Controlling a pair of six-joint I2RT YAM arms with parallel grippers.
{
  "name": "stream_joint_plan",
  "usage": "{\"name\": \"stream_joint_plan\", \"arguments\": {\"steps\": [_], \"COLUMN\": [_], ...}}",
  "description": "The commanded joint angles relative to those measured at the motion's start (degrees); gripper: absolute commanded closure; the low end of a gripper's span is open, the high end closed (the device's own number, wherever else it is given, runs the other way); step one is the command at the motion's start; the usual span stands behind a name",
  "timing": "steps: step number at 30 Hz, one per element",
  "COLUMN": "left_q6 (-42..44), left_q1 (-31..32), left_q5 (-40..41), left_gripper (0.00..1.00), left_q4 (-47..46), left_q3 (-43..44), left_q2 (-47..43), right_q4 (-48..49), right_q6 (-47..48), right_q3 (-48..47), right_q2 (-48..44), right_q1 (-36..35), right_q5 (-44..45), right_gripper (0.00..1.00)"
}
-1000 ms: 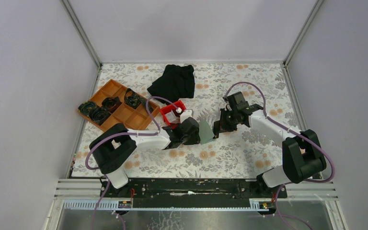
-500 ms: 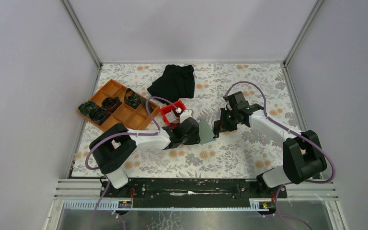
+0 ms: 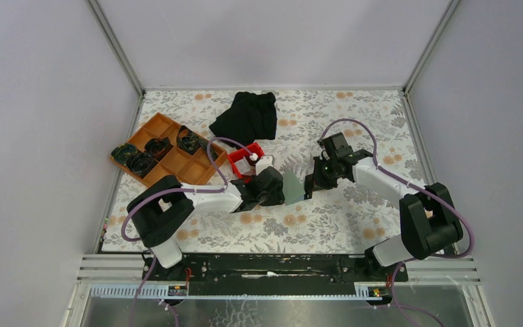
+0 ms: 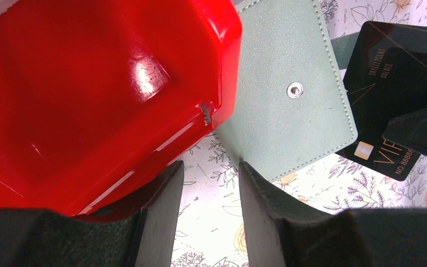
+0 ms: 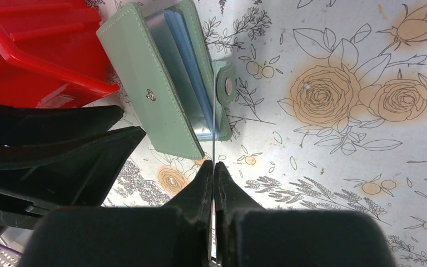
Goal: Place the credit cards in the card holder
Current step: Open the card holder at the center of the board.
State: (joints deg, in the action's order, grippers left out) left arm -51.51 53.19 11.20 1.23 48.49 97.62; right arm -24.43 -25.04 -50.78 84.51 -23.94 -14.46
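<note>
The grey-green card holder (image 3: 293,185) stands part open on the table, its snap flap (image 4: 289,94) facing the left wrist camera and its slotted inside (image 5: 186,83) facing my right gripper. My right gripper (image 5: 213,164) is shut on a black credit card (image 4: 389,72) with gold lettering. That card shows edge-on (image 5: 213,122) in the right wrist view, its far end reaching in between the holder's leaves. My left gripper (image 4: 210,164) is open with only tablecloth in its gap. Its right finger (image 4: 256,194) touches the holder's lower corner.
A red plastic bin (image 3: 245,158) sits right behind my left gripper and fills about the left half of the left wrist view (image 4: 89,83). An orange compartment tray (image 3: 163,153) with dark items lies at the left. A black cloth (image 3: 246,116) lies at the back.
My right gripper has edged slightly toward the card holder with the card. The left arm and the holder have not moved.
</note>
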Motion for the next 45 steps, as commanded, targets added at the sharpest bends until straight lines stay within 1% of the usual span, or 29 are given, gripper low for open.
{"name": "stream_joint_plan", "arguments": {"steps": [1,26,34,45], "left_q6": [0.3,0.8,0.7,0.7], "left_q1": [-0.1,-0.1,-0.1,0.0], "left_q5": [1.0,0.8,0.8,0.9], "left_gripper": [0.51,0.51,0.51,0.51], "left_q4": [6.7,6.1,6.1,6.1], "left_q3": [-2.0,-2.6,-3.1,-3.8], "left_q2": [1.2,1.4,1.3,0.6], "right_q4": [1.9,3.1,6.4,9.7], "right_q6": [0.2,-0.5,-2.0,-3.8], "right_q3": [-0.2,0.5,2.5,4.1], "right_q2": [0.7,2.1,2.2,1.3], "right_q1": [0.1,-0.2,-0.2,0.0], "right_q5": [0.4,0.1,-3.6,-6.0], "right_gripper": [1.0,1.0,1.0,1.0]}}
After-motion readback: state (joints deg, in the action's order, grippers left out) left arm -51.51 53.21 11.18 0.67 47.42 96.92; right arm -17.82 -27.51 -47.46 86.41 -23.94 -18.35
